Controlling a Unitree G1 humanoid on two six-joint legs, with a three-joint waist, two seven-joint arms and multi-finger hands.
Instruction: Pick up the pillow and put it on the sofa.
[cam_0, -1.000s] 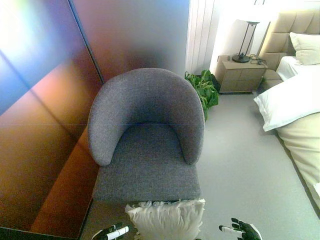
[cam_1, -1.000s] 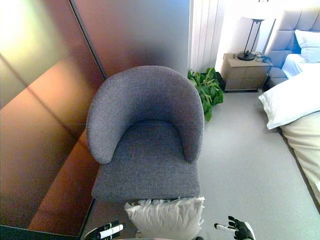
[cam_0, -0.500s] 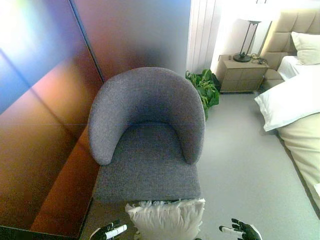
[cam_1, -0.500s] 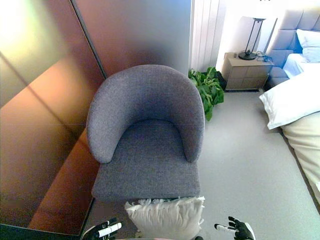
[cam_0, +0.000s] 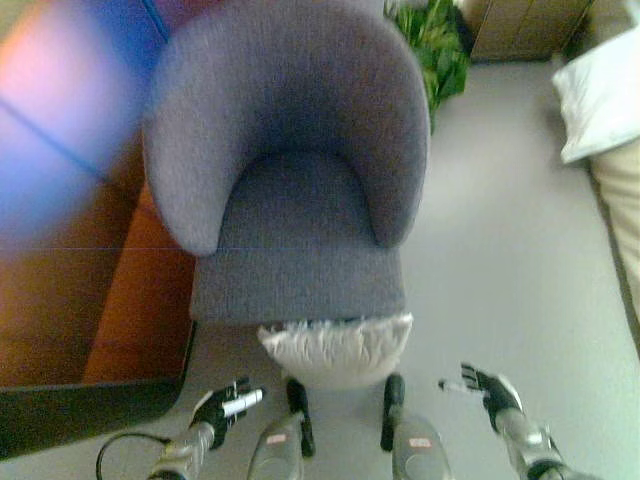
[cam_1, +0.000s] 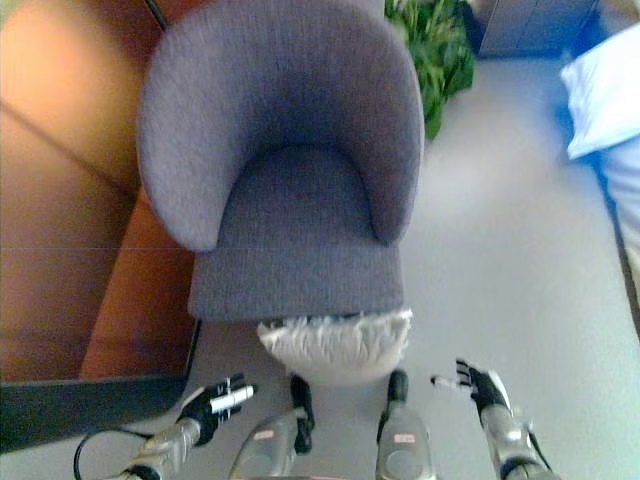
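Observation:
A white fringed pillow (cam_0: 337, 347) lies on the grey floor against the front edge of a grey round-backed armchair (cam_0: 295, 190). My left hand (cam_0: 223, 405) is open, in the air to the left of the pillow and apart from it. My right hand (cam_0: 489, 390) is open, to the right of the pillow and apart from it. The pillow (cam_1: 336, 341), the left hand (cam_1: 216, 399) and the right hand (cam_1: 477, 384) also show in the right eye view.
A glossy panel wall (cam_0: 70, 230) runs along the left beside the chair. A green plant (cam_0: 436, 40) stands behind the chair on the right. A bed with white bedding (cam_0: 610, 90) is at the far right. Grey carpet (cam_0: 500, 250) lies between chair and bed.
The camera has tilted down, so the whole scene has shifted up and both arms show further in. Pillow and chair have not moved. Both hands stay open beside the pillow.

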